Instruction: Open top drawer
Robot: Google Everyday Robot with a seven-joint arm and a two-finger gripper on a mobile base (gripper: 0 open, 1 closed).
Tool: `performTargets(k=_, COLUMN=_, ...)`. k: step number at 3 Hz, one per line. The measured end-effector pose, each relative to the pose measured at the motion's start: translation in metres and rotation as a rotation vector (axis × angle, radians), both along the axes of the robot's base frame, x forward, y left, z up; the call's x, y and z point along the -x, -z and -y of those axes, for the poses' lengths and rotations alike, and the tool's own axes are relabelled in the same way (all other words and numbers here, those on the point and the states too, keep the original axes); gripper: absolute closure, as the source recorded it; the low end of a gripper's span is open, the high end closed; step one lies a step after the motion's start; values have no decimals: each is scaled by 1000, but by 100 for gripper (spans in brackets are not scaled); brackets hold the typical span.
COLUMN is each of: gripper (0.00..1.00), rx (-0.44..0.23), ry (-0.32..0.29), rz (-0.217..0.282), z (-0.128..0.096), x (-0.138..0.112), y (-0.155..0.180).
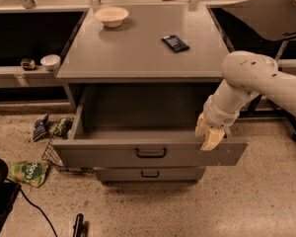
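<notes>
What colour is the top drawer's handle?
Black handle, camera view; claw at the right end of the top drawer.

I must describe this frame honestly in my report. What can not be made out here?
In the camera view:
- Gripper, at the right end of the top drawer front: its contact with the panel is hidden by its own body.
- Drawer floor: near part hidden behind the front panel.
- Lower drawer: inside hidden behind its closed front.
- Arm: cut off by the right edge.
- Dark packet on the cabinet top: label too small.
</notes>
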State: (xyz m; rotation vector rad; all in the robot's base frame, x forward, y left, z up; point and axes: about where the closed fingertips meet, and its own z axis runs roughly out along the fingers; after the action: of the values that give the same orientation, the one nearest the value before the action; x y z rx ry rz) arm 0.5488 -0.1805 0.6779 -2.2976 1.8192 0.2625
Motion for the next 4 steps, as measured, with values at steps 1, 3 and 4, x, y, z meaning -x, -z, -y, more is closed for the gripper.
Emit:
performTargets(k=1, gripper=100, rx=0, ry=0, rz=0, z=0, x=0, y=0)
performTargets(k=3, gripper=58, rx=0, ry=0, rz=0, z=0, x=0, y=0)
performTargets(k=4, gripper=36, rx=0, ry=0, rz=0, z=0, x=0, y=0)
